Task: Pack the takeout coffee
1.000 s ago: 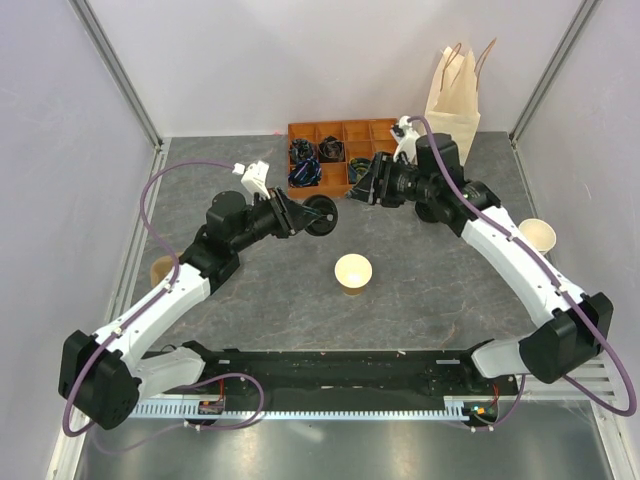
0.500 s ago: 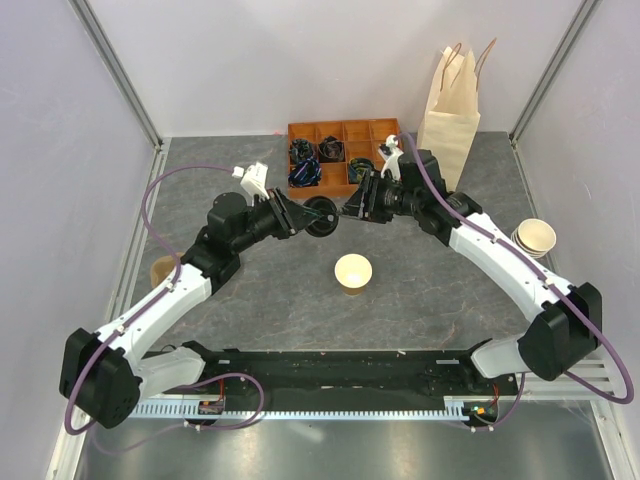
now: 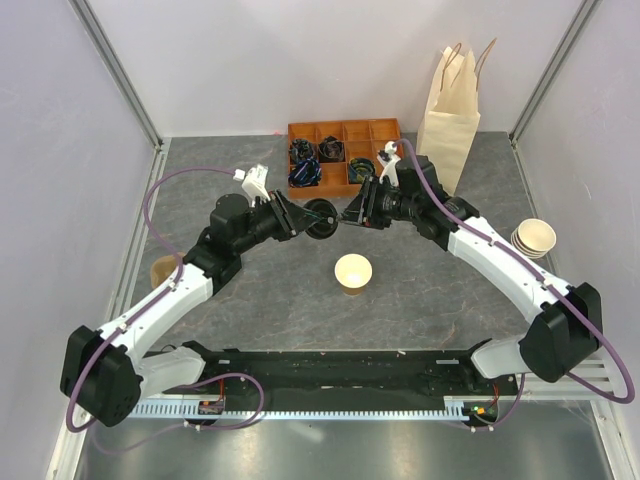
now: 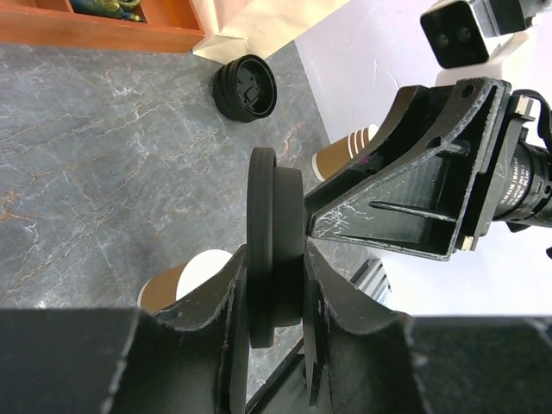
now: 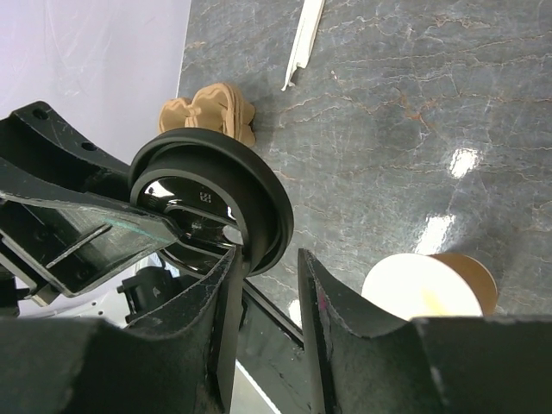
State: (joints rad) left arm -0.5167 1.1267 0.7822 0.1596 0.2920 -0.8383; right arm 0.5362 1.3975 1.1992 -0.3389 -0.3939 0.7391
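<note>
My left gripper (image 3: 310,215) is shut on a round black plastic lid (image 3: 321,216), held on edge above the table. The left wrist view shows that lid (image 4: 274,233) pinched flat between both fingers of the left gripper (image 4: 274,259). My right gripper (image 3: 349,215) faces it from the right. Its jaws (image 5: 266,257) stand apart around the lid's rim (image 5: 259,207), with a gap at the right finger. A lidless tan paper cup (image 3: 352,272) stands upright below the two grippers. The takeout coffee, as a lidded cup, is out of view.
A paper bag (image 3: 450,110) stands at the back right beside an orange compartment tray (image 3: 345,126). Stacked lidless cups (image 3: 532,238) sit at the right edge. A brown pulp carrier (image 3: 160,272) lies at the left. Spare black lids (image 4: 246,86) rest near the bag.
My right gripper has swung left and down from the tray to the lid's edge, and its jaws have narrowed. The left gripper has kept the lid almost still.
</note>
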